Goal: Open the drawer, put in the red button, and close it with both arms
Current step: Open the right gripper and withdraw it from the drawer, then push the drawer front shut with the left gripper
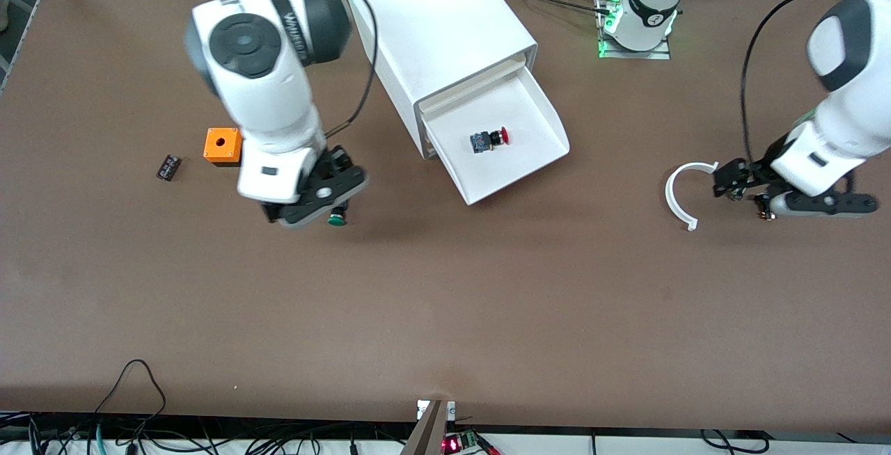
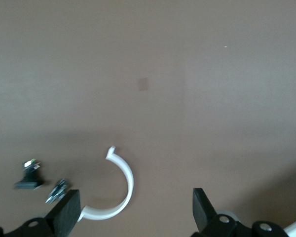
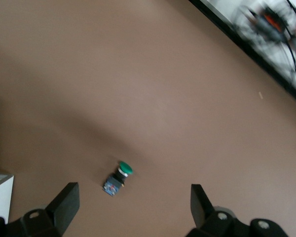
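Two of the three steps look done, and the closing is left. Nearest the front camera, the right pincer (image 1: 333,199) hangs over bare bench (image 1: 445,316) with its fingers apart and nothing between them; a green button (image 1: 337,218) lies on the bench just under it, which the right wrist view shows lying free between the spread fingers. The left pincer (image 1: 731,184) hovers at the left arm's end of the bench, also apart and empty, beside a white half-ring (image 1: 679,194). Farther from the camera, the drawer (image 1: 539,110) stands pulled out of the white cabinet (image 1: 431,17), and the red button (image 1: 491,140) lies on its side on the drawer floor. The button sits well apart from both pincers, between them, closer to the right one. An orange block (image 1: 223,145) rests toward the right arm's end.
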Robot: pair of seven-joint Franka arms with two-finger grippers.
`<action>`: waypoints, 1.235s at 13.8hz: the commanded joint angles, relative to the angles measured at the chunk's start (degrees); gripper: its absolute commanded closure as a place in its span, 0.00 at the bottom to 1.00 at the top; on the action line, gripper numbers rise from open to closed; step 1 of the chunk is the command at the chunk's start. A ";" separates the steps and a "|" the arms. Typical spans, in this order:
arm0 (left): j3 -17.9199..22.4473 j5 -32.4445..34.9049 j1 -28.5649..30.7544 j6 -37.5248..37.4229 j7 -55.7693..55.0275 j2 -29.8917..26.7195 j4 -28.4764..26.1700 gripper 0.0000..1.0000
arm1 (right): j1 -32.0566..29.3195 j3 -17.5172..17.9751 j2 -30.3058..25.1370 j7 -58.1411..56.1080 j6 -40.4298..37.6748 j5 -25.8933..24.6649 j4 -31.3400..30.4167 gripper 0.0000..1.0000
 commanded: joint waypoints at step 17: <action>-9.17 -1.96 -17.19 28.11 -46.23 13.67 -13.66 0.00 | -23.57 -7.63 -18.89 9.54 -15.96 6.86 -13.55 0.00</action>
